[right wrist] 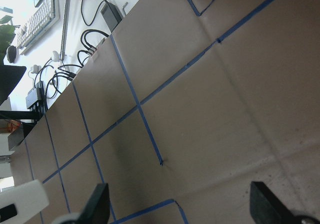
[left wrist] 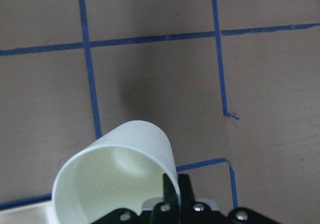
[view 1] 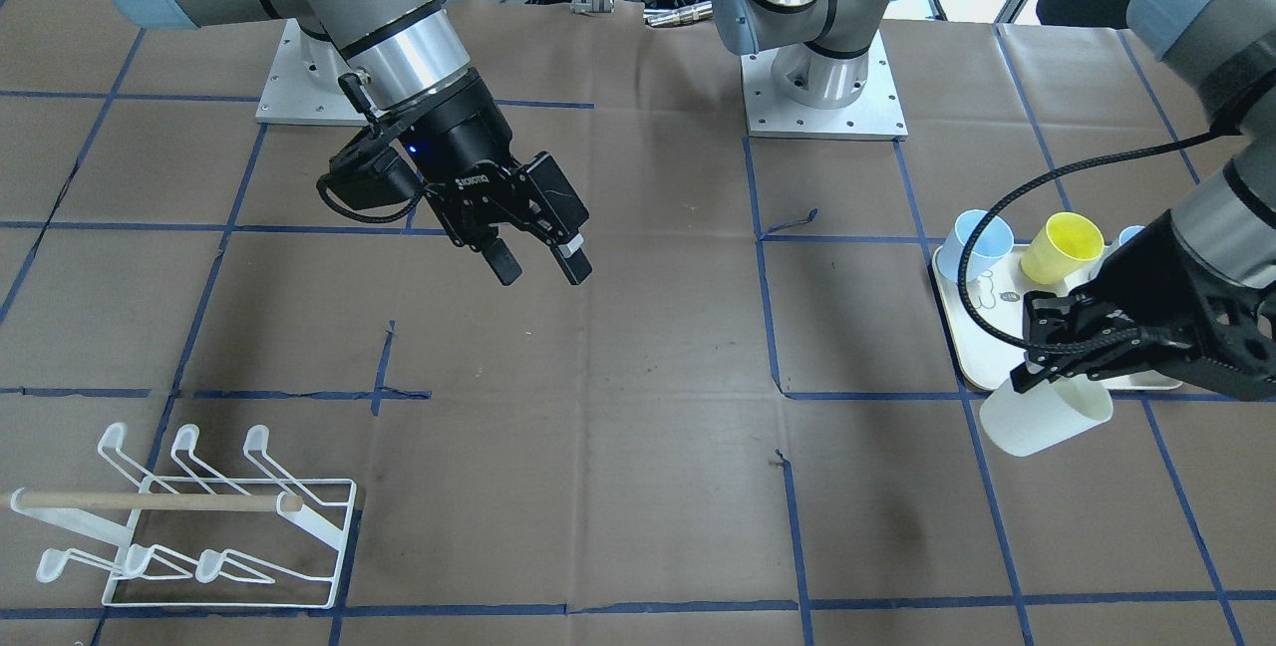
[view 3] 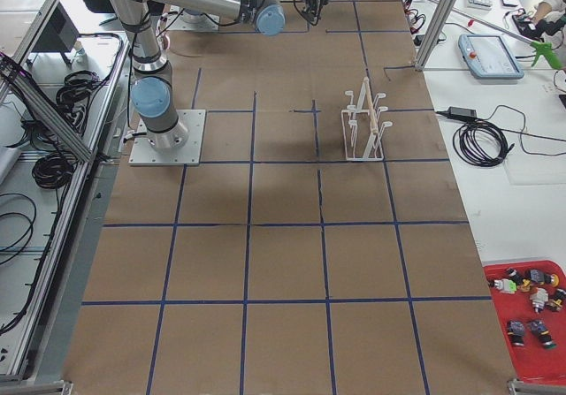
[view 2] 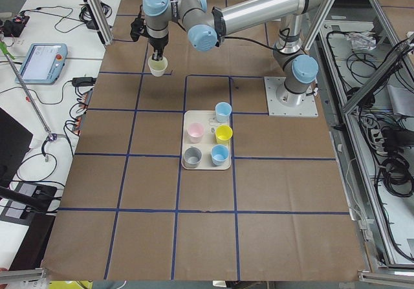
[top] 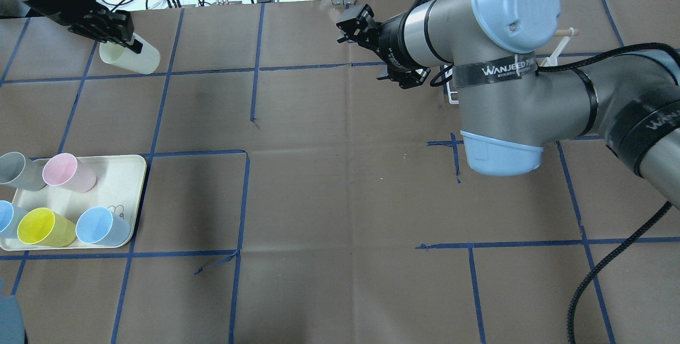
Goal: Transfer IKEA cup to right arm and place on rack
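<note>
LEFT ARM LIFTS CUP: The left gripper [view 1: 1042, 367] pinches the cream IKEA cup [view 1: 1047, 417] by one wall at its rim, tipped sideways in the air beside the tray [view 1: 977, 362]. The right gripper [view 1: 538, 262] hangs mid-table, jaws spread and empty. So slight a bite, its depth unclear from the wrist camera, could let the cup swivel or drop at handover. Bare table lies between the arms, and the rack [view 1: 199, 516] stands well apart at a corner.
</note>
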Robot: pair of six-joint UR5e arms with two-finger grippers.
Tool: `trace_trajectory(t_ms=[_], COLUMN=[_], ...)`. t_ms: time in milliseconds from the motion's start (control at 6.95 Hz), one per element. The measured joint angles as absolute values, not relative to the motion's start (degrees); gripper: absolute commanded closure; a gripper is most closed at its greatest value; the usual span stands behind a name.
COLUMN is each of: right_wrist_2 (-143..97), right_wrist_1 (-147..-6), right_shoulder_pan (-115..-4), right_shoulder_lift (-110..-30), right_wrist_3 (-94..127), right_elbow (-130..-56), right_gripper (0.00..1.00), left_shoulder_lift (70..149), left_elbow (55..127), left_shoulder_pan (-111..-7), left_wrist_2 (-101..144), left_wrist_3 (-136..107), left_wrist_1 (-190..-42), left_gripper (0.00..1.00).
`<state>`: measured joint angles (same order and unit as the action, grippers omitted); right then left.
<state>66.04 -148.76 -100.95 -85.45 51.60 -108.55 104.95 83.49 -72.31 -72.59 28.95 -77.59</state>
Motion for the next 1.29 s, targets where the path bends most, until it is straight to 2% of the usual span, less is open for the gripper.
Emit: trace_trajectory(t_ms=[288,719,1151,1295], right_wrist_2=[60.84,59.02,59.22,59.59], right_wrist_1=[-161.62,-186.33,-198.2,-202.16], right_shoulder_pan=[-101.07,-101.08,-101.17,-101.24], right_shoulder_lift=[-82.09,-76.43,-73.56,-72.22], right_wrist_3=[54.94,68.76,72.11,73.34], right_elbow=[-111.74,-115.53,-118.18,-118.33], right_gripper=[0.01,0.01,0.01,0.01], left_shoulder_lift=[104.68,104.22,102.67,102.44], left_elbow=[89.29,104.79,118.48,120.55], left_shoulder_pan=[-73.64,-73.76,-74.56,-75.75], left_wrist_2=[-64.43,-52.48,-42.9,-39.39], left_wrist_3=[31.47,32.75,31.18,28.54], left_wrist_1=[-68.09,-37.47,-12.48,-7.0], left_gripper=[1.0,1.0,1.0,1.0])
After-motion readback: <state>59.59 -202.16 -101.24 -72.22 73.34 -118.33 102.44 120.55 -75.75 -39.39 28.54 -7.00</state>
